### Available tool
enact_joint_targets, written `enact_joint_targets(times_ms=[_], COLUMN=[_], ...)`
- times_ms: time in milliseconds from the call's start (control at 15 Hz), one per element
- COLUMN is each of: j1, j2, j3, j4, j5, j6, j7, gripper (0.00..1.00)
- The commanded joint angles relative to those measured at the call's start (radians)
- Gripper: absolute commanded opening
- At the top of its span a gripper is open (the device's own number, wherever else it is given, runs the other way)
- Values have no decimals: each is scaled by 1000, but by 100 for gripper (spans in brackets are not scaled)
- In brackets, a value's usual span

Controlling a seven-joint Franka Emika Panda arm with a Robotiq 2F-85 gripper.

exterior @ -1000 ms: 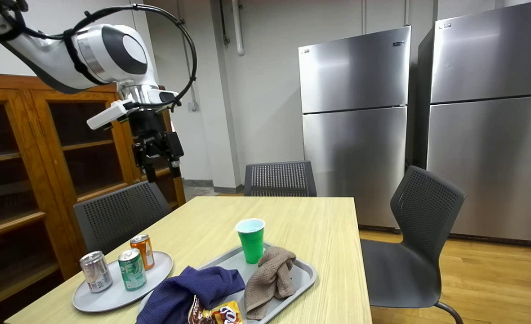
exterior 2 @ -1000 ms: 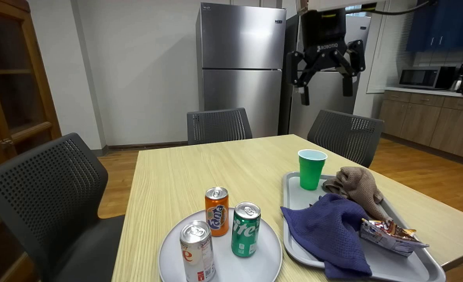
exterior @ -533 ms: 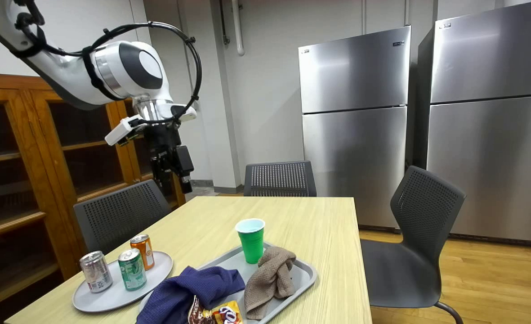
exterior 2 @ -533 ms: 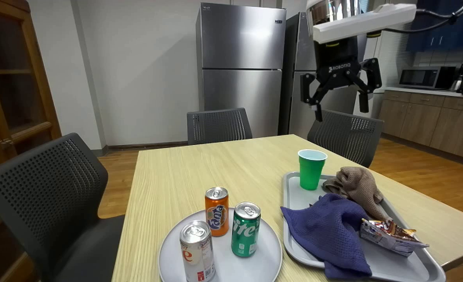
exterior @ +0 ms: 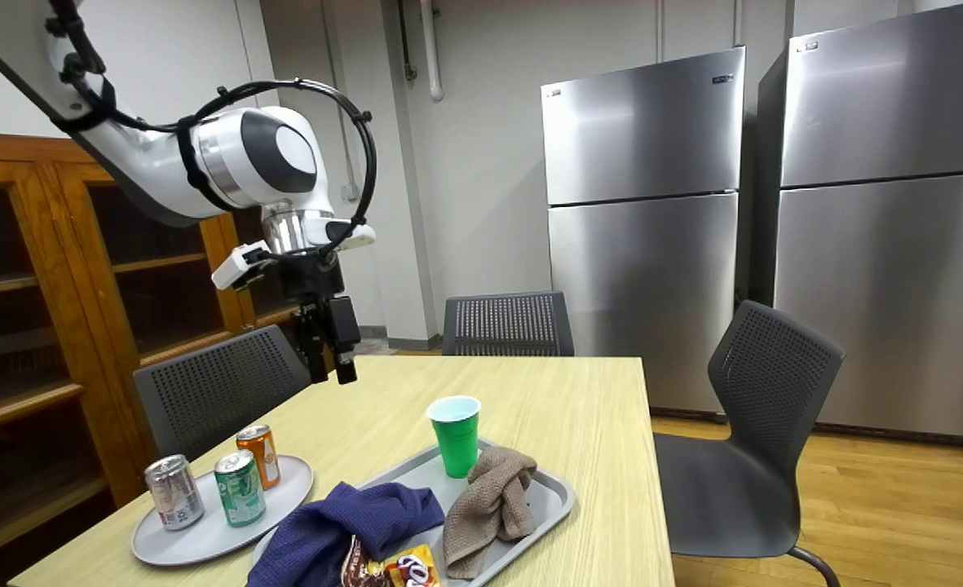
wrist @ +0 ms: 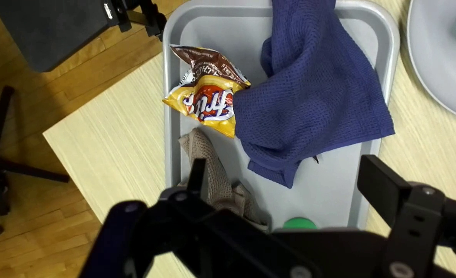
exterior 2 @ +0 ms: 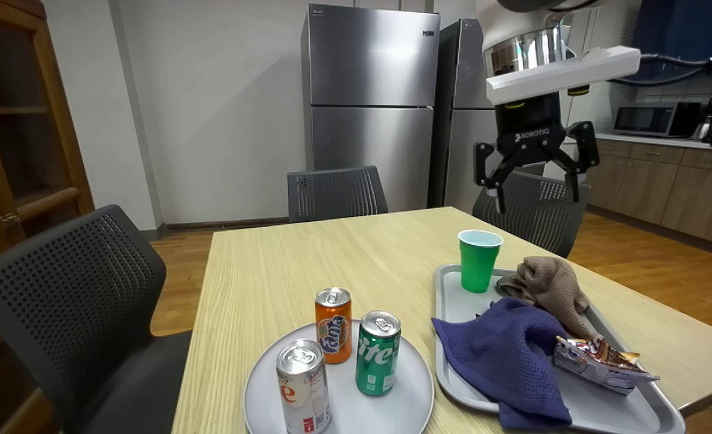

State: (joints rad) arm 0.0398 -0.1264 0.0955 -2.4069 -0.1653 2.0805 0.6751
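My gripper (exterior 2: 537,198) hangs open above the far part of the table, its fingers wide apart with nothing between them. In the wrist view, a grey tray (wrist: 332,193) lies below. It bears a green cup (wrist: 299,222), mostly hidden by the gripper, a crumpled brown cloth (wrist: 214,170), a blue cloth (wrist: 309,100) and a yellow-and-brown snack packet (wrist: 212,102). A small dark tip (wrist: 316,158) pokes from under the blue cloth. In both exterior views the cup (exterior 2: 479,265) stands upright, well below the fingers.
Beside the tray, a round grey plate (exterior 2: 356,416) carries an orange can (exterior 2: 333,331), a green can (exterior 2: 378,355) and a silver can (exterior 2: 303,389). Dark chairs (exterior: 501,326) surround the wooden table (exterior: 563,399). A wooden cabinet (exterior: 65,367) and steel refrigerators (exterior: 644,269) stand behind.
My arm has come down toward the table. In both exterior views the gripper has also shifted rightward. It stays open, and the objects on the tray and plate have not moved.
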Motion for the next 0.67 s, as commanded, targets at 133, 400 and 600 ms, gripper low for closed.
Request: enact_joint_targets(times_ms=[133,400,600], j1=[-8,-6,-5], j2=[29,51,66], j3=[-19,-29,-32], j4=[-36,-59,-82], j5=[58,99,118], j6=[72,125,171], j7=[41,56,77], gripper=[100,100,100])
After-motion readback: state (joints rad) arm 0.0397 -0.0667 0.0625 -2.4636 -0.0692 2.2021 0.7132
